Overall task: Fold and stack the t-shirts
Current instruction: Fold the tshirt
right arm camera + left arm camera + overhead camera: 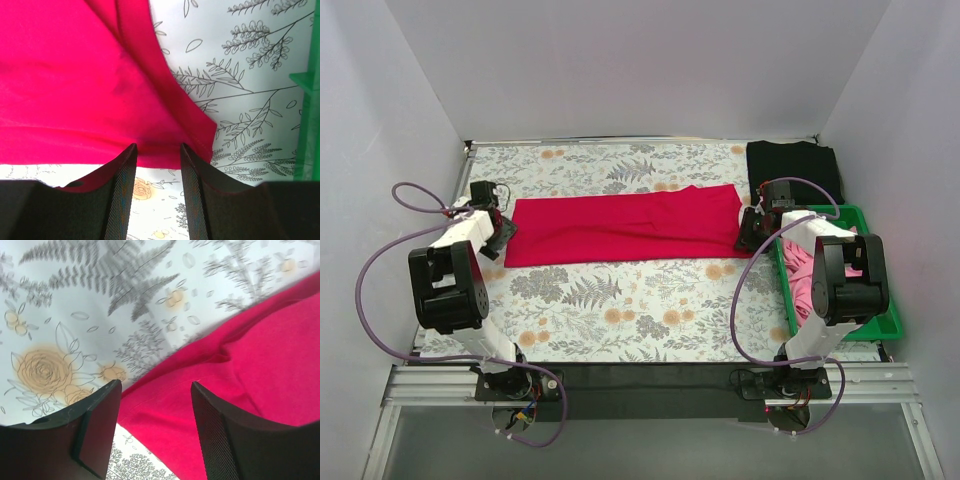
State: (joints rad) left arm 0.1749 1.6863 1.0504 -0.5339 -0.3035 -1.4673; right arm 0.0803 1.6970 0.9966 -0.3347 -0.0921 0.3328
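Red t-shirt (pixel 625 228) — flat on floral tablecloth (pixel 620 310) | white walls (pixel 640 70) on three sides

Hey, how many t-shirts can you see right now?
3 clearly: a red t-shirt lying as a long strip mid-table, a black t-shirt folded at the far right corner, and pink cloth in the green bin, which may hide more than one.

Counts, kind by kind

One crimson red cloth t-shirt (pixel 620 228); one black cloth t-shirt (pixel 792 165); pink cloth t-shirts (pixel 802 272) in a single heap, their number not to be told; one green plastic bin (pixel 880 325); one floral tablecloth (pixel 620 300); two white-and-black robot arms, the left arm (pixel 450 285) and the right arm (pixel 845 280).
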